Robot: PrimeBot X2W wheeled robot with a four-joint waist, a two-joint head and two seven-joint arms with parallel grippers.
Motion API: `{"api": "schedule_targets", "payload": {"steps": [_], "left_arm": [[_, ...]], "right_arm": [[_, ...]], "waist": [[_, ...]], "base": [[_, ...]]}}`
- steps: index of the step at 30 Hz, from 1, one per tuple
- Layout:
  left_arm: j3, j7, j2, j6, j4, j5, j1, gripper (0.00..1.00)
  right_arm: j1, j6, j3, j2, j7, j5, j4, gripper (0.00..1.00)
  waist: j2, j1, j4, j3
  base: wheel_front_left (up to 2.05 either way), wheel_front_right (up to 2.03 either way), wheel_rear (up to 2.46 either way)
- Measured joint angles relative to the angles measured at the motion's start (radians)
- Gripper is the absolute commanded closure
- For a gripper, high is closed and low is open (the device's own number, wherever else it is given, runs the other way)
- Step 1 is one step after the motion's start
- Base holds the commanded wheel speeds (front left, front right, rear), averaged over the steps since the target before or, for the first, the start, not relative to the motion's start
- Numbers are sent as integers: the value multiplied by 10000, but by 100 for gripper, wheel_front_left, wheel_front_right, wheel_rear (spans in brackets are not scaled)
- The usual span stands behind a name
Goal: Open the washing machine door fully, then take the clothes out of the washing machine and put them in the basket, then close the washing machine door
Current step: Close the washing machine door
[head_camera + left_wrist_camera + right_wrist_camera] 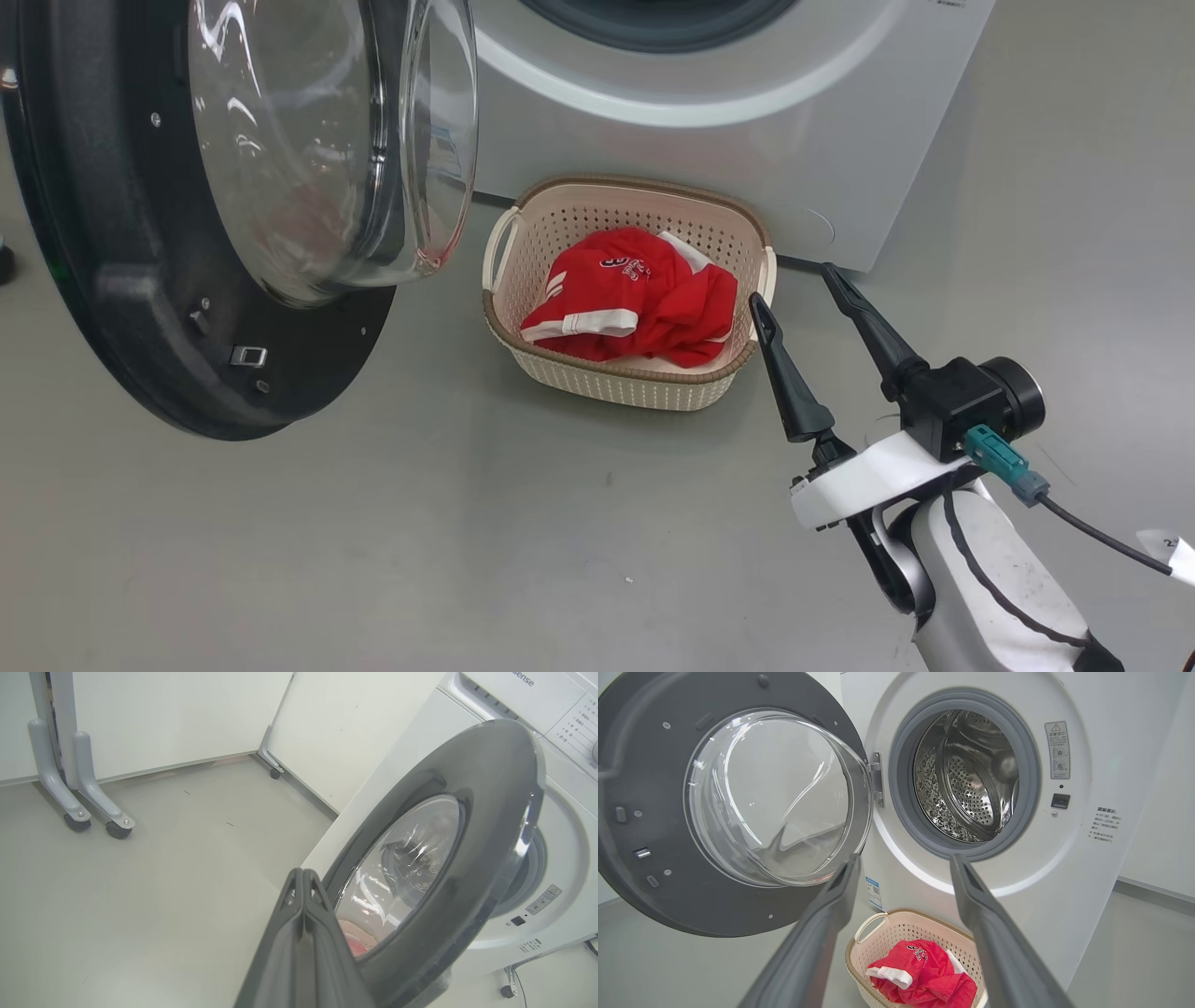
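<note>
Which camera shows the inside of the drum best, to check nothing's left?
Right wrist view: it looks straight into the steel drum, no fabric visible. Head view catches the gasket's lower edge; in left wrist view the open door hides most of it.

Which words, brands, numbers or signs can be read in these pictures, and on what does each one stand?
"isense" (start cut off): top panel of the washing machine.
Warning triangle: on a grey sticker beside the porthole; its print is too small.
Chinese print on the machine's front: too small.
Blue sticker: too small.
Logo on the clothes: blurred.
</note>
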State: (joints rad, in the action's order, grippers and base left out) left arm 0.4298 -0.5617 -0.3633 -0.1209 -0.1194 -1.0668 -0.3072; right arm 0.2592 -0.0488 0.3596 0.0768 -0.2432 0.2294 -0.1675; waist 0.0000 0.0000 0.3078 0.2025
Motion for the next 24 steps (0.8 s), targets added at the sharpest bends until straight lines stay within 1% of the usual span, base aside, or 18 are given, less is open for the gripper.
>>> {"api": "schedule_targets", "payload": {"steps": [5, 8, 14, 24], "left_arm": [[-922, 1187, -290, 0, 949, 989, 852, 100], [-1294, 1902, -339, -2, 1174, 1308, 1334, 100], [-2019, 3478, -464, -4, 1590, 2420, 2190, 100], [-2849, 5931, -464, -33, 1465, 3664, 3023, 100]], "right_arm": [[-10, -2, 8, -17, 0, 4, -4, 0], [-14, -2, 10, -21, -2, 6, -8, 0], [-19, -2, 15, -31, -2, 90, -17, 0], [-56, -2, 17, -42, -4, 107, -56, 0]], "waist": [[0, 0, 8, -48], [0, 0, 15, -82], [0, 0, 2, -142], [0, 0, -45, -229]], "base": [[0, 0, 0], [0, 0, 0], [0, 0, 0], [0, 0, 0]]}}
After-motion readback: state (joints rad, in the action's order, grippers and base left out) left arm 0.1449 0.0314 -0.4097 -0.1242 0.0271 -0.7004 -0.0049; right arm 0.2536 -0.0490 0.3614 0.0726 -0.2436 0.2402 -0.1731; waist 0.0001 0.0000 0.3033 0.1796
